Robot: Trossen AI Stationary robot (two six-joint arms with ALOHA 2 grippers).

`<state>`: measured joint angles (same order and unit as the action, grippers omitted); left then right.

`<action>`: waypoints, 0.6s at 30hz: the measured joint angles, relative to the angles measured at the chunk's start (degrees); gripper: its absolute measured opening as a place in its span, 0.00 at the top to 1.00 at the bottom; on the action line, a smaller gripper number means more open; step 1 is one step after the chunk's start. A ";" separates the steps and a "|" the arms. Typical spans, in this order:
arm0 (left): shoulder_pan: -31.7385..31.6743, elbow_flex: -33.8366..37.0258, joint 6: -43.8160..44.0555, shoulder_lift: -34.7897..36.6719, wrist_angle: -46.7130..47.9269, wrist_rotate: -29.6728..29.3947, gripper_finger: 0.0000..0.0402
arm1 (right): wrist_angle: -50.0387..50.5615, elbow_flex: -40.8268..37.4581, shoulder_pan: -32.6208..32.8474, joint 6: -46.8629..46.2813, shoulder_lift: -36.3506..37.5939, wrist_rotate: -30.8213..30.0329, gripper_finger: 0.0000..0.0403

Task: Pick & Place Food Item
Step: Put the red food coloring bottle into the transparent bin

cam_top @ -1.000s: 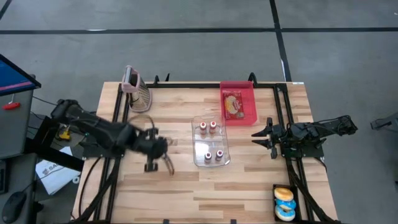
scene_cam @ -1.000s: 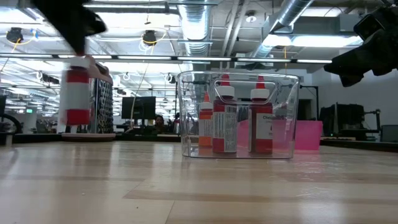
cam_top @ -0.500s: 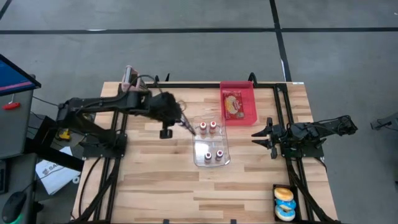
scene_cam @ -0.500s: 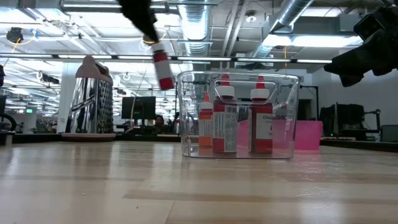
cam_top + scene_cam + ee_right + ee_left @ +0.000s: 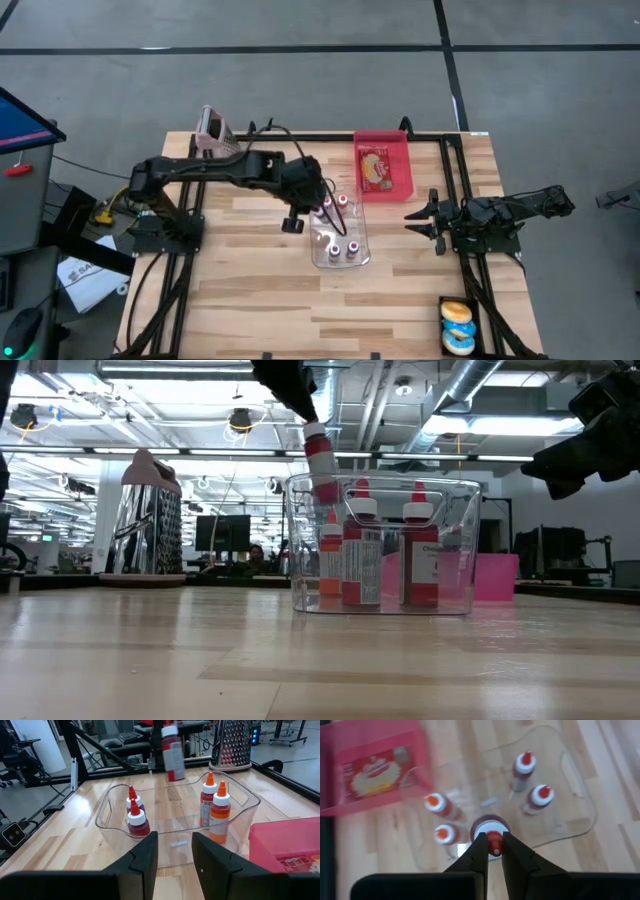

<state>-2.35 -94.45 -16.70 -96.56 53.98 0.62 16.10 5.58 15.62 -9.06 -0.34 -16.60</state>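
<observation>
While the left gripper [image 5: 493, 851] clamps a bottle [image 5: 320, 463] by its cap, it hangs tilted over the bin's [image 5: 360, 245] rim, having crossed from the grater [image 5: 213, 133]. Four bottles leave the bin's middle free. The right gripper [image 5: 419, 222] waits slightly open, empty.

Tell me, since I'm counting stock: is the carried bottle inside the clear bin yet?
Not yet. The bottle, tilted in the left gripper, hangs at the bin's rim.

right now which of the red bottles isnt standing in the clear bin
The bottle pinched in the left claw: it hangs tilted above the clear bin, while the other four bottles stand upright inside it.
</observation>
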 joint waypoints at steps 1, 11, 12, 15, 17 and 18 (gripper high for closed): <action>0.53 -0.10 -0.03 -0.44 -0.10 0.31 0.95 | 0.00 0.00 0.00 0.00 0.00 0.00 0.72; 3.20 -0.16 0.16 -2.95 -3.22 0.40 0.95 | 0.00 0.00 0.02 0.00 0.00 0.00 0.72; 3.17 -0.16 0.44 -2.91 -4.02 0.37 0.95 | 0.00 0.00 0.02 0.00 0.00 0.00 0.72; 3.16 -0.16 0.87 -2.90 -6.50 0.35 0.95 | 0.00 0.00 0.01 0.00 0.00 0.00 0.72; 3.15 -0.16 0.91 -2.90 -6.86 0.45 0.95 | 0.00 0.00 0.01 0.00 0.00 0.00 0.72; 3.13 -0.16 0.93 -3.00 -7.06 0.88 0.95 | 0.00 0.00 0.02 0.00 0.00 0.00 0.72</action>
<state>0.78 -94.61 -15.77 -99.55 46.92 1.50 16.10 5.58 15.64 -9.06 -0.34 -16.60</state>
